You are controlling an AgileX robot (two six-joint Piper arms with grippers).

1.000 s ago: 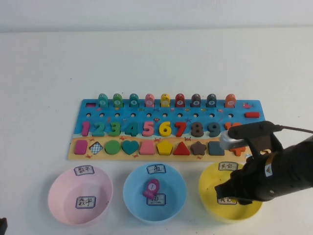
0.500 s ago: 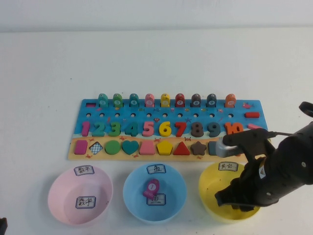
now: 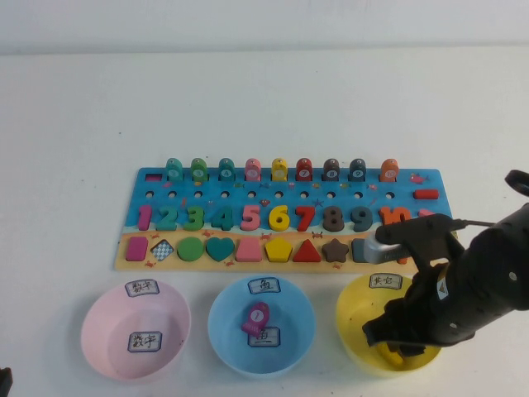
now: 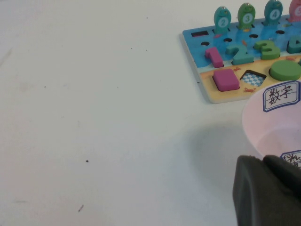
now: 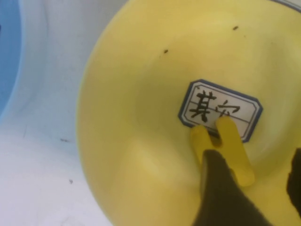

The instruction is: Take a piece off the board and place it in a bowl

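left gripper [image 4: 268,188] sits parked at the near edge beside the pink bowl [image 4: 263,127], whether its fingers are apart or together can't be told. right gripper [image 3: 395,347] has sunk lower into the yellow bowl [image 3: 357,306] than a second ago, and a scrap of yellow now shows under it. up close the piece [image 5: 223,148] lies on the bowl's floor over the inner label [image 5: 218,108], the dark fingers [image 5: 221,188] spread wide and one overlapping it. looks released; the drop reads done. beyond, the board [image 3: 132,217] sits with its other pieces seated.
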